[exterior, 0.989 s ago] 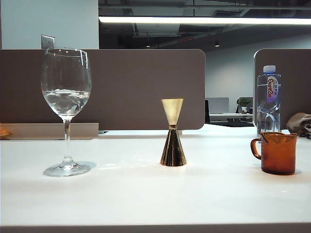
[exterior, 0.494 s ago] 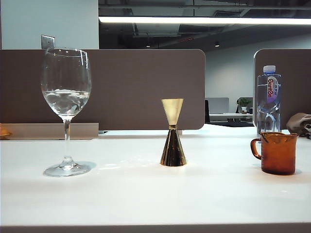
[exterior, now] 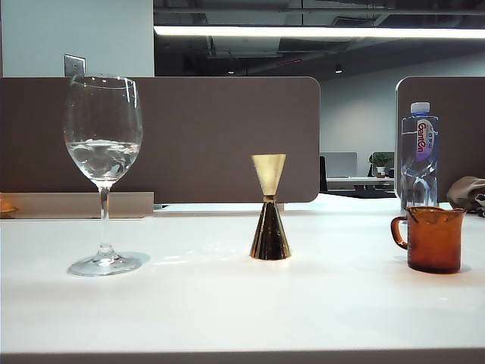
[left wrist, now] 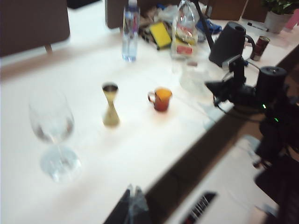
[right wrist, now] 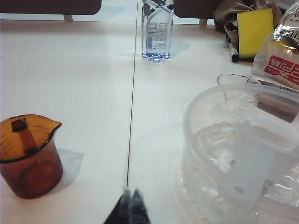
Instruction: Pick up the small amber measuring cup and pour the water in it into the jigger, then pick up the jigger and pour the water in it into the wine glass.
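The wine glass stands at the left of the table, its bowl about a third full of water; it shows blurred in the left wrist view. The gold jigger stands upright mid-table. The small amber measuring cup sits at the right. Neither gripper appears in the exterior view. My left gripper hangs high above the table's near edge, shut and holding nothing. My right gripper is shut and holding nothing, close beside the amber cup.
A clear water bottle stands behind the amber cup. A clear plastic basin with water sits beside my right gripper. A yellow sponge, a snack bag and a black kettle crowd the far side.
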Action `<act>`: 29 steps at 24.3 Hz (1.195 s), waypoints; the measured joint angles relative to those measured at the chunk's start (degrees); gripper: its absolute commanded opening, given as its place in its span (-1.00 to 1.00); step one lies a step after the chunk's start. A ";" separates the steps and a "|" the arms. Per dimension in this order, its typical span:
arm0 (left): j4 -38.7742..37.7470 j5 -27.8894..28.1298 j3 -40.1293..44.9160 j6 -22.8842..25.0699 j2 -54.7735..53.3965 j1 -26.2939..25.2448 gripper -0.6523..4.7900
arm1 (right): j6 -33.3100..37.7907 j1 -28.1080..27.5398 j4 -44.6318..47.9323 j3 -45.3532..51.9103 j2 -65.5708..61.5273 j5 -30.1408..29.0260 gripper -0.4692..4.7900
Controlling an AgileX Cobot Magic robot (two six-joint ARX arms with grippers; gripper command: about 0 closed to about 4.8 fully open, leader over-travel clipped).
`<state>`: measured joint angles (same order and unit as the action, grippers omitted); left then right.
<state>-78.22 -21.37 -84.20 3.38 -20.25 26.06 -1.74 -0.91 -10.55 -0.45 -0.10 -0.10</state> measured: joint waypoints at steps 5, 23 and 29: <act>33.07 -0.28 17.53 11.30 2.21 -0.79 -0.77 | 0.00 0.00 0.00 0.00 0.00 0.00 -0.84; 75.80 24.74 61.18 -5.38 14.10 -27.36 -0.77 | 0.00 0.00 0.00 0.00 0.00 0.00 -0.84; 75.32 24.85 72.67 -7.15 18.43 -27.36 -0.77 | 0.02 0.00 -0.02 0.00 0.00 0.00 -0.84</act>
<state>-2.90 3.49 -11.53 -3.77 -1.83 -1.30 -1.72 -0.91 -10.57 -0.45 -0.10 -0.10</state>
